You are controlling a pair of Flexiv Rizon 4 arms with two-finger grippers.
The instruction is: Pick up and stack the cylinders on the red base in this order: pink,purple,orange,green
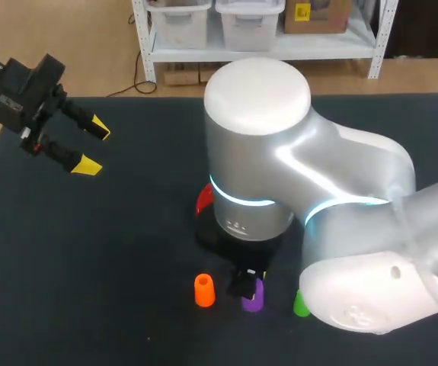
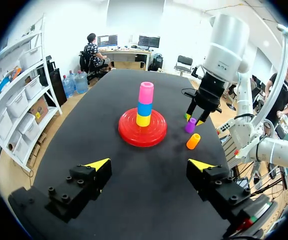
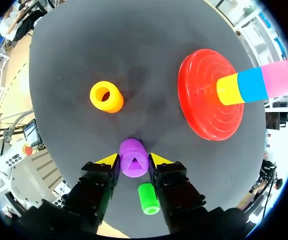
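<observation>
The red base [image 2: 154, 134] carries a post stacked yellow, blue and pink [image 2: 146, 93] at the top. On the dark table near the front edge stand a purple cylinder [image 3: 133, 157], an orange cylinder [image 3: 106, 97] and a green cylinder [image 3: 148, 198]. My right gripper [image 3: 133, 161] stands straight over the purple cylinder [image 1: 254, 300], with both fingers pressed against its sides. The green one lies just to the right of those fingers. In the head view the right arm hides most of the red base [image 1: 203, 203]. My left gripper [image 1: 92, 146] hangs open over the far left of the table, holding nothing.
The orange cylinder [image 1: 204, 290] stands left of the purple one, and the green cylinder [image 1: 301, 305] peeks out from under my right arm. The table's front edge lies close in front of them. Bare dark table stretches across the left side.
</observation>
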